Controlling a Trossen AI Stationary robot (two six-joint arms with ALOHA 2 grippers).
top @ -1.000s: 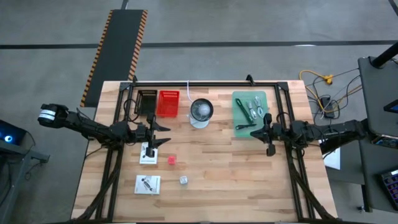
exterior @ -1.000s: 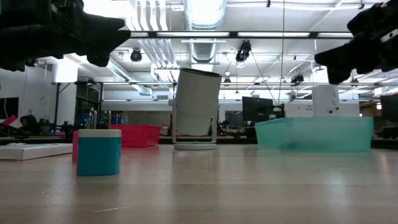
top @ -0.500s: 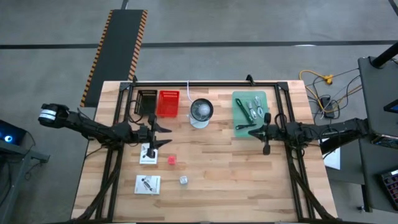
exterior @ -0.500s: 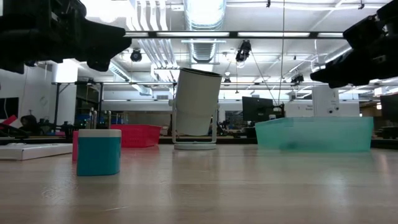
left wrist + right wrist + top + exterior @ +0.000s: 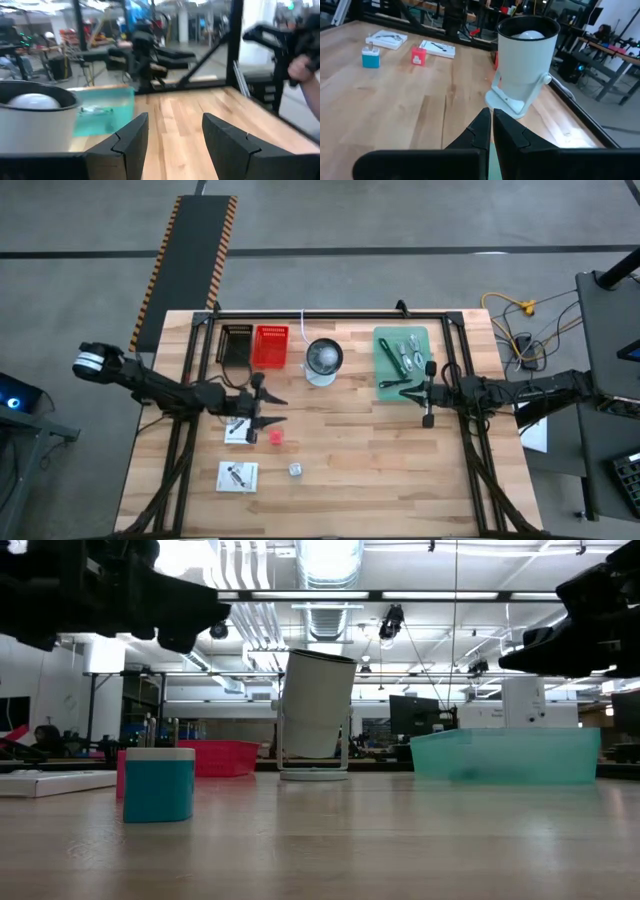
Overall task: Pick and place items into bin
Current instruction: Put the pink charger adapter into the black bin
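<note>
Two changes since before: left end effector [image 5: 272, 409], fingers spread, has shifted right, now above the small red cube [image 5: 276, 437] beside the white card [image 5: 239, 431]. Right end effector [image 5: 408, 390], fingers pressed together, has dipped slightly beside the green bin [image 5: 382, 339].

The left end effector [image 5: 172, 145] showed its two dark fingers [image 5: 131, 142] spread apart, with bare wood of the worktop [image 5: 175, 112] visible between them and nothing held. To one side sat a pale grey cylindrical container [image 5: 35, 117] with a white rounded object [image 5: 33, 102] inside it. Just beyond it lay a translucent teal tray [image 5: 105, 116] holding small items too blurred to identify. Farther off, the other dark arm [image 5: 142, 52] reached over the worktop's edge. Black frame bars [image 5: 235, 42] rose at the side, and a person's hand [image 5: 301, 70] appeared near the picture's edge.
</note>
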